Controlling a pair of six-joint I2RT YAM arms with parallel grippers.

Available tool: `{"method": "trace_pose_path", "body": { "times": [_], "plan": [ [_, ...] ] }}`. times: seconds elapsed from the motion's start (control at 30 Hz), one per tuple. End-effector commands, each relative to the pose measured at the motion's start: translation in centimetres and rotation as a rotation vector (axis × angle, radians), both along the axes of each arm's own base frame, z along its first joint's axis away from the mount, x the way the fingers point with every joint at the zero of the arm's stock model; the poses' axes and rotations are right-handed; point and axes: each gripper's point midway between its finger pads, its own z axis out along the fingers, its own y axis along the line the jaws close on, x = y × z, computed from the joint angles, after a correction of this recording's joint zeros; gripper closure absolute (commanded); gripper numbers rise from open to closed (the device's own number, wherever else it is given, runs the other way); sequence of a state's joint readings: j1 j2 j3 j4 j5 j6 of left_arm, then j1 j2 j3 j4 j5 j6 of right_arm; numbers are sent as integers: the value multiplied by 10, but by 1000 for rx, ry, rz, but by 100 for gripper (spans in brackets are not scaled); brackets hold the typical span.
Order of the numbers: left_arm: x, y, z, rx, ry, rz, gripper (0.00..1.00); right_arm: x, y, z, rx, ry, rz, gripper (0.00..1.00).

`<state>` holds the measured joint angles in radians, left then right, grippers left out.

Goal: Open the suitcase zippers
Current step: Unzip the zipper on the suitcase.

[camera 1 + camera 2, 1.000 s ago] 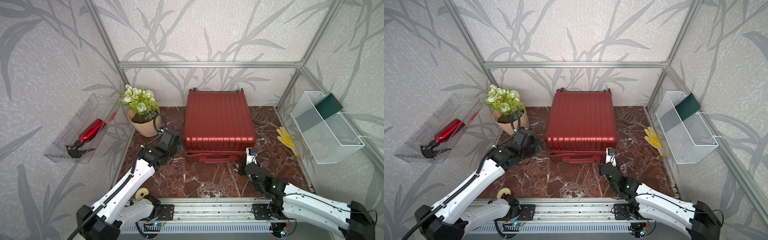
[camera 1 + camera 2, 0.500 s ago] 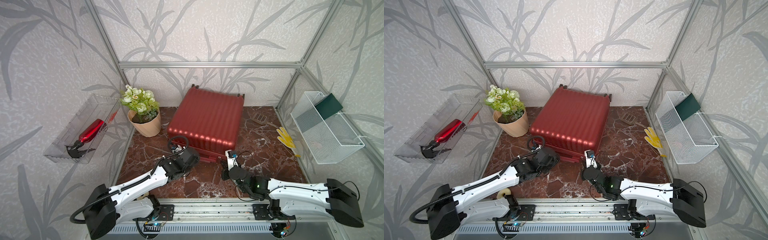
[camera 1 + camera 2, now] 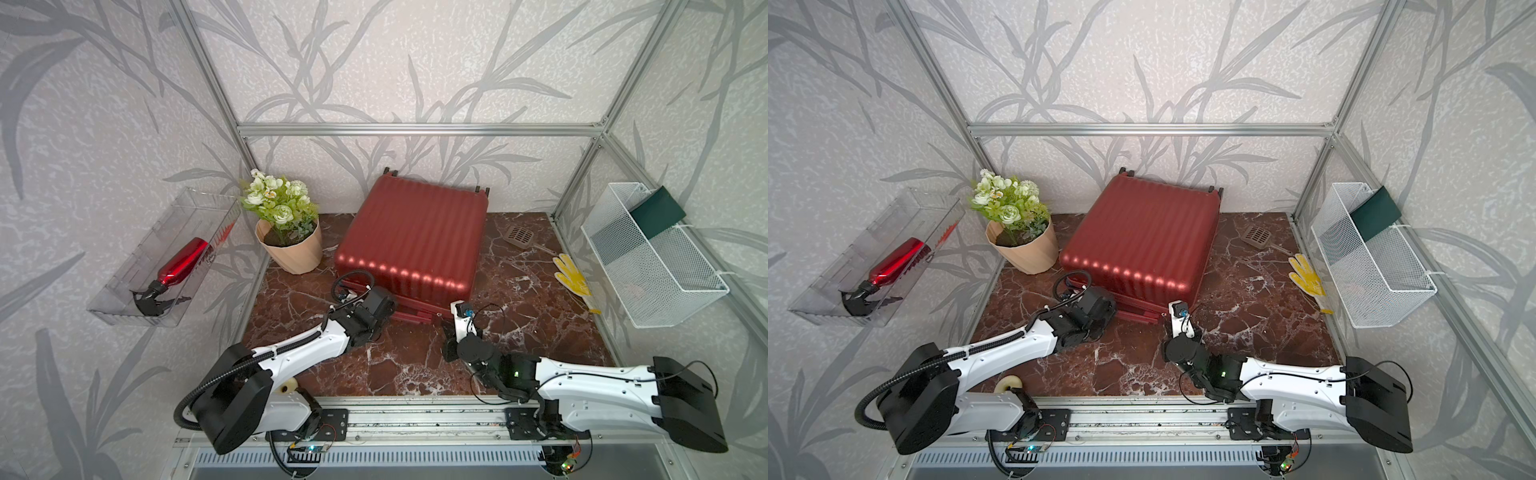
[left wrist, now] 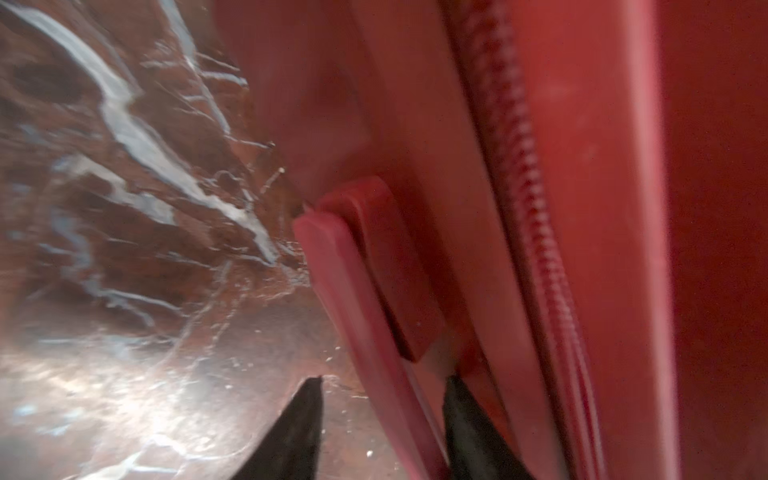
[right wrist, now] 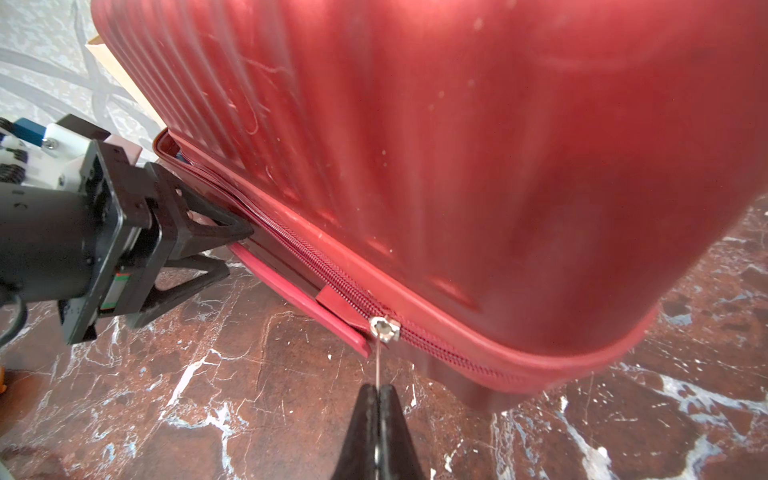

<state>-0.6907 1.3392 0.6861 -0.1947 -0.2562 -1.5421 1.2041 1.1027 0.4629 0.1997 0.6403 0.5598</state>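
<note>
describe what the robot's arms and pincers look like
The left arm and right arm have smooth white shells, bulky black joints and thin black cables; the left also carries a ribbed black hose. The left pincer and right pincer have black, tapered fingers.

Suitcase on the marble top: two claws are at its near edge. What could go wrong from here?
1. The right gripper pinches only the thin zipper pull at its very tips, so it may slip out.
2. The left gripper straddles the side handle with jaws apart. The suitcase is probably unbraced and may skid instead of unzipping, with the flower pot close by.
</note>
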Motion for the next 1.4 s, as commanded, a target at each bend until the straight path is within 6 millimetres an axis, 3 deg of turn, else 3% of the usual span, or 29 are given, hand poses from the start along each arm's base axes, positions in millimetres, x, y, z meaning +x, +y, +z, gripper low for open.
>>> {"method": "trace_pose_path", "body": {
  "times": [0.0, 0.1, 0.33, 0.5, 0.7, 0.93, 1.13, 1.37],
  "plan": [
    [11, 4, -19, 2, 21, 36, 66, -3, 9, 12, 45, -42, 28, 100],
    [10, 11, -20, 10, 14, 58, 81, -1, 0, 11, 4, -73, 4, 100],
    [17, 24, -22, 49, 15, 75, 100, 1, -24, 5, -63, -108, -24, 100],
    [15, 40, -34, 53, 56, 124, 100, 2, -41, -5, -115, -89, -49, 100],
    [14, 67, -20, 123, 43, 201, 100, 1, -76, 4, -138, -113, -132, 100],
    [13, 84, -22, 139, 56, 255, 100, 6, -102, 7, -147, -138, -196, 100],
    [11, 86, -25, 150, 70, 241, 100, 31, -131, 5, -124, -119, -296, 100],
    [8, 81, -33, 140, 104, 203, 100, 74, -140, 1, -7, -84, -339, 100]
  ]
}}
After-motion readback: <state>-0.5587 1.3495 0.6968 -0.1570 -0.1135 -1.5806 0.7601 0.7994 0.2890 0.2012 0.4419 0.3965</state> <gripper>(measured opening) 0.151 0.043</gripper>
